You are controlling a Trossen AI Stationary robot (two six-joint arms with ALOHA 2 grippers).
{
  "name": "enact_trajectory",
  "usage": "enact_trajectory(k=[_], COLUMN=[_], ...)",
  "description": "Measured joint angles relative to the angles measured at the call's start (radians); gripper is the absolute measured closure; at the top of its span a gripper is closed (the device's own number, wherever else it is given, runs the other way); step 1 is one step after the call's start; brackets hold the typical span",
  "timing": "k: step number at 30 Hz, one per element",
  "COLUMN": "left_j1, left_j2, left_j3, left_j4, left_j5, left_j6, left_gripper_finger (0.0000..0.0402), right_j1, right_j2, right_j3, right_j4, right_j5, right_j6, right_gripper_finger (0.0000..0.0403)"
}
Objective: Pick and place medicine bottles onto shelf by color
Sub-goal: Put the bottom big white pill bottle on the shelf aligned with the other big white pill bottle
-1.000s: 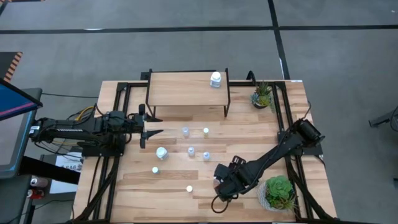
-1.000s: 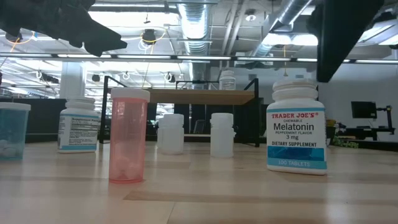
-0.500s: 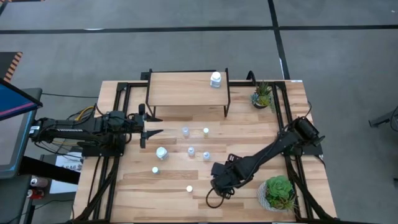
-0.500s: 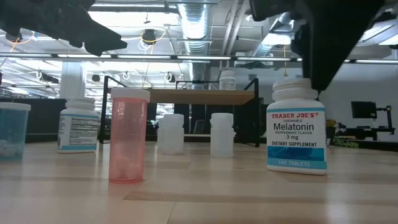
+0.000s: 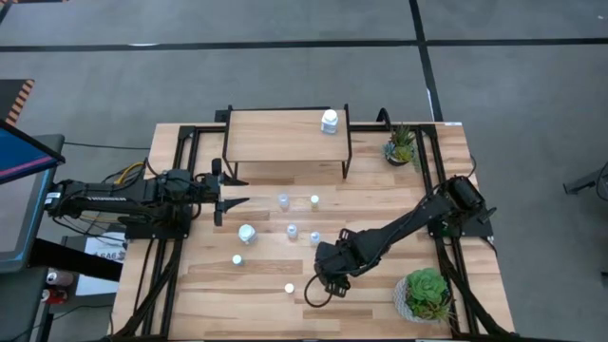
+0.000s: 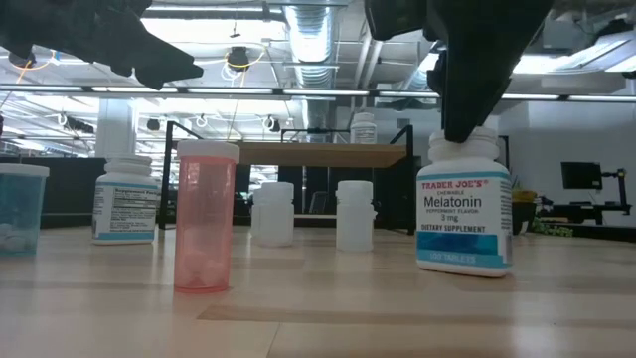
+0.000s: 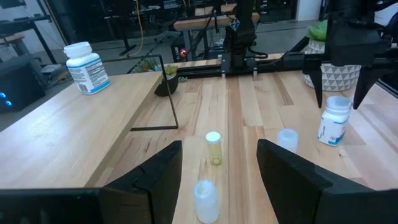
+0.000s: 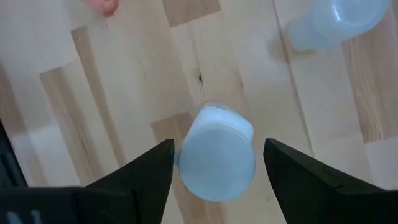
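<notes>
A white Melatonin bottle point(image 6: 464, 214) stands near the table's front middle, standing upright. My right gripper point(image 5: 321, 285) is open above it, pointing down, with its fingers on either side of the white cap point(image 8: 217, 152). My left gripper point(image 5: 220, 195) is open and empty at the left, beside the shelf point(image 5: 275, 135). One white bottle point(image 5: 330, 121) stands on the shelf's right end. Several small bottles stand on the table: a pink one point(image 6: 204, 219), a yellow one point(image 7: 213, 147), pale ones point(image 5: 293, 231) and a larger white one point(image 5: 247, 233). My right gripper comes at the Melatonin bottle from above, fingers pointing down and apart. One finger's point(image 8: 149, 168) inner side meets the edge of the cap point(image 8: 181, 155); the other finger stands clear. The bottle stays on the table on its base, upright.
Two potted plants stand on the right side, one at the front point(image 5: 426, 293) and one at the back point(image 5: 401, 144). Black frame rails run along both table sides. A pale bottle point(image 8: 329, 25) stands close to the right gripper.
My right gripper has moved toward the table's left edge and come over the Melatonin bottle. The bottle has shifted a little toward the left and still stands straight.
</notes>
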Motion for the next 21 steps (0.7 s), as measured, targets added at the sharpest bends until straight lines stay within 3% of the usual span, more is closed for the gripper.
enact_trajectory(k=[6, 16, 21], left_j1=[0.0, 0.0, 0.0], left_j2=[0.0, 0.0, 0.0], left_j3=[0.0, 0.0, 0.0], left_j4=[0.0, -0.001, -0.001], left_j5=[0.0, 0.001, 0.001], left_j6=[0.0, 0.0, 0.0], left_gripper_finger=[0.0205, 0.0205, 0.0205], right_j1=[0.0, -0.016, -0.03], right_j2=[0.041, 0.045, 0.048], right_j3=[0.0, 0.0, 0.0], right_j4=[0.008, 0.021, 0.015], right_j5=[-0.06, -0.054, -0.053], right_j6=[0.046, 0.079, 0.088], right_gripper_finger=[0.0132, 0.0134, 0.017])
